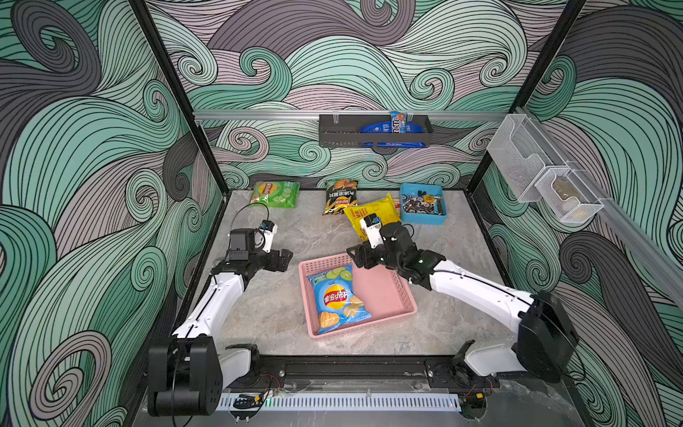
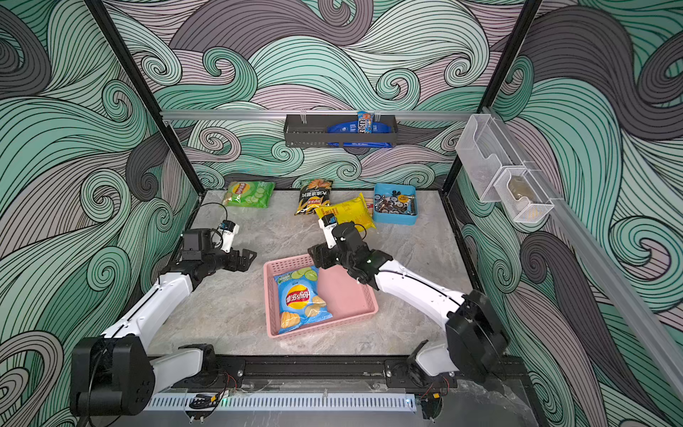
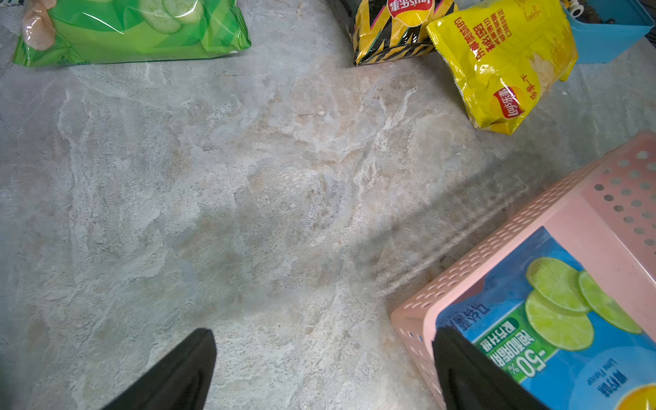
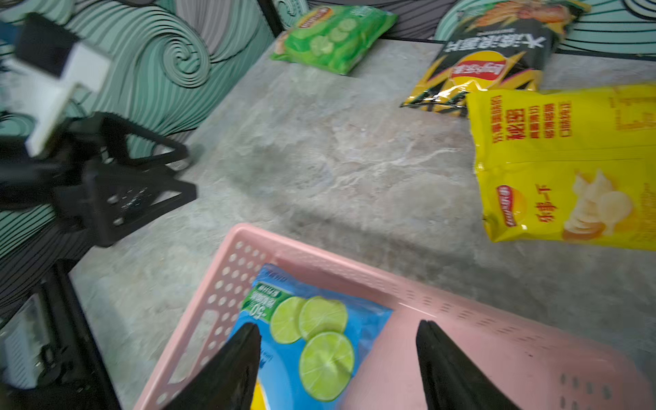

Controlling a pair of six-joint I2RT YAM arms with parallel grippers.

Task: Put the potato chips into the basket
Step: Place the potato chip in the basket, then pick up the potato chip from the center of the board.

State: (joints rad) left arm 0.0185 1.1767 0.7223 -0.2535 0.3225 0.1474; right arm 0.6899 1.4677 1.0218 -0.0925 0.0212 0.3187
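Note:
A blue bag of potato chips [image 1: 338, 299] lies flat in the pink basket [image 1: 384, 292] at mid-table. Three more bags sit along the back: a green one [image 1: 275, 194], a black-and-yellow one [image 1: 340, 201] and a yellow one [image 1: 375, 214]. My right gripper [image 1: 357, 257] hovers open over the basket's far edge. In the right wrist view its jaws [image 4: 338, 323] stand wide apart above the blue bag [image 4: 312, 340] and grip nothing. My left gripper [image 1: 282, 258] is open just left of the basket over bare table [image 3: 324, 332].
A blue tray of metal hardware [image 1: 423, 203] stands at the back right, touching the yellow bag. A dark rack [image 1: 375, 129] with snack packs hangs on the back wall. Clear bins [image 1: 536, 173] hang on the right wall.

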